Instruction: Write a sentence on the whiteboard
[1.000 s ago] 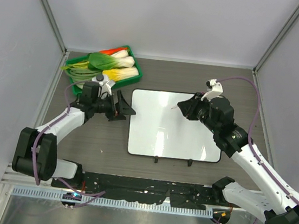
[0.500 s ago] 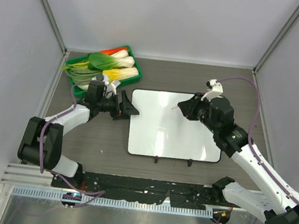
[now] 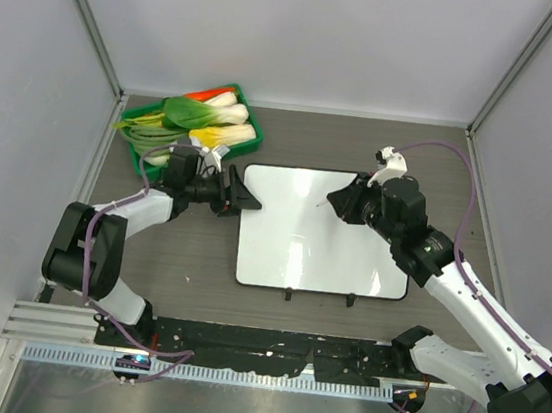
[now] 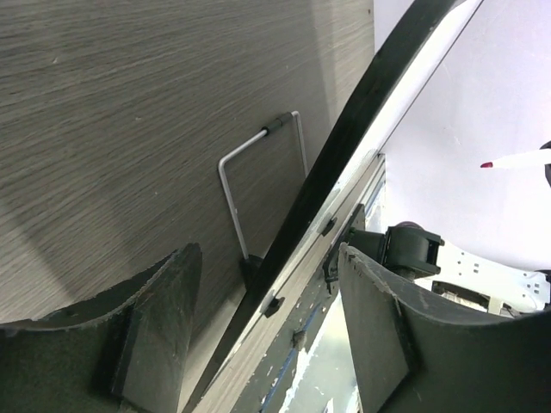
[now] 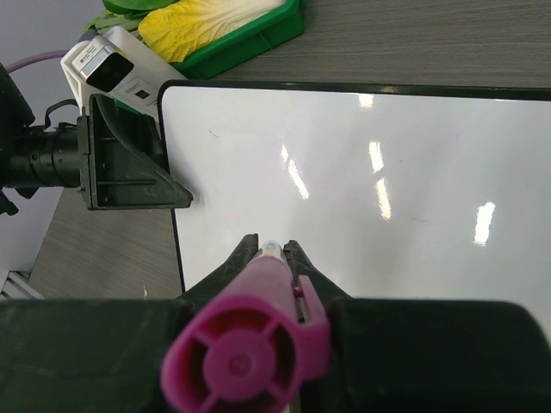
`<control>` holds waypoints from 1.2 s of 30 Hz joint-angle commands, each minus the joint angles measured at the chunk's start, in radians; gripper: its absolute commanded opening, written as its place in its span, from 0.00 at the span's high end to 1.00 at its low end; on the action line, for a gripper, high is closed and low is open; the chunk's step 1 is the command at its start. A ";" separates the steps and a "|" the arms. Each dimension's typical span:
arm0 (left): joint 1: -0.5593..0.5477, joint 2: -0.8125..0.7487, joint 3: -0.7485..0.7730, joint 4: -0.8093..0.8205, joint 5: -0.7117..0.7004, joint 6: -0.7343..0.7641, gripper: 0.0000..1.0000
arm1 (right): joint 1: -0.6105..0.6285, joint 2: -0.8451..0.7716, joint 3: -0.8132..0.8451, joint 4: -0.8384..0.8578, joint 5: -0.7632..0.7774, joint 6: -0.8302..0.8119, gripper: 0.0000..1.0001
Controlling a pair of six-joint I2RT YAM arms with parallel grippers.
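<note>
Left wrist: whiteboard (image 4: 344, 146) rim between left claw (image 4: 265, 267) tips (jaws apart)

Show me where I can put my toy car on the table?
The table is bare behind the whiteboard, right of the green tray, and left of the whiteboard's near half. It is crowded where the left gripper straddles the board's left edge, and under the right gripper holding a marker.

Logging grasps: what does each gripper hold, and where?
Right gripper pinches a marker by its barrel. Left gripper holds nothing, open around the whiteboard's edge.
</note>
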 commanded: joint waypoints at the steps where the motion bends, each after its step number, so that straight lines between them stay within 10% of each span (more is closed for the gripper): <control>1: -0.010 0.020 0.007 0.083 0.041 -0.006 0.34 | 0.006 -0.014 0.033 0.026 0.005 -0.005 0.99; 36: -0.031 -0.018 -0.001 -0.100 -0.005 0.133 0.89 | 0.058 0.067 0.096 0.070 -0.028 -0.051 0.98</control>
